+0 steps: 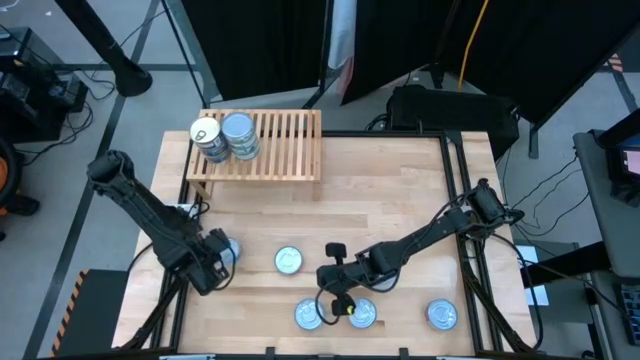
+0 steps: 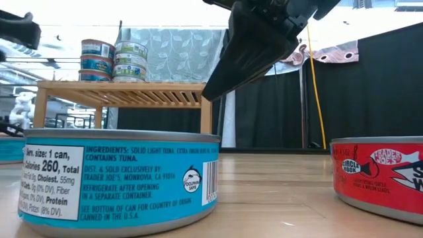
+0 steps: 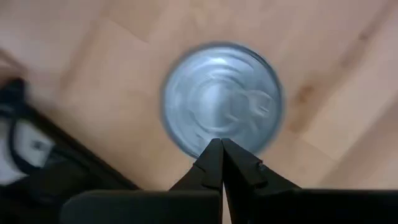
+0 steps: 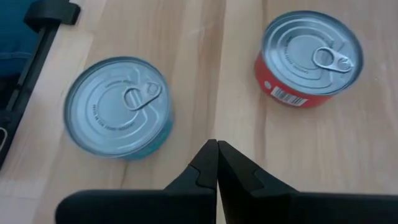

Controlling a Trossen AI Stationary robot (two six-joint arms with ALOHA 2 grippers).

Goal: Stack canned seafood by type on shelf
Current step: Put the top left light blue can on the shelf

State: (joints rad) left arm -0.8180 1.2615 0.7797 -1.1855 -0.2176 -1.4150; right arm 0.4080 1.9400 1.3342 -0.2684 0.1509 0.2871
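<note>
The shelf (image 1: pixel 270 145) of light slats stands at the far left of the table. On its left end are two stacks of canned seafood, one with a gold top (image 1: pixel 207 134) and one with a silvery top (image 1: pixel 239 136). My left gripper (image 3: pixel 221 148) is shut and hovers over a silvery-topped can (image 3: pixel 221 99) near the table's left edge (image 1: pixel 231 250). My right gripper (image 4: pixel 216 149) is shut and points slanting down over bare wood between a blue-sided can (image 4: pixel 118 106) and a red-sided can (image 4: pixel 309 56), touching neither. Both cans rest flat on the table.
More cans lie flat on the table: one at mid-front (image 1: pixel 288 260) and one at the near right (image 1: pixel 441 315). A black frame rail (image 1: pixel 465 200) runs along the table's right side. Bare wood lies between shelf and cans.
</note>
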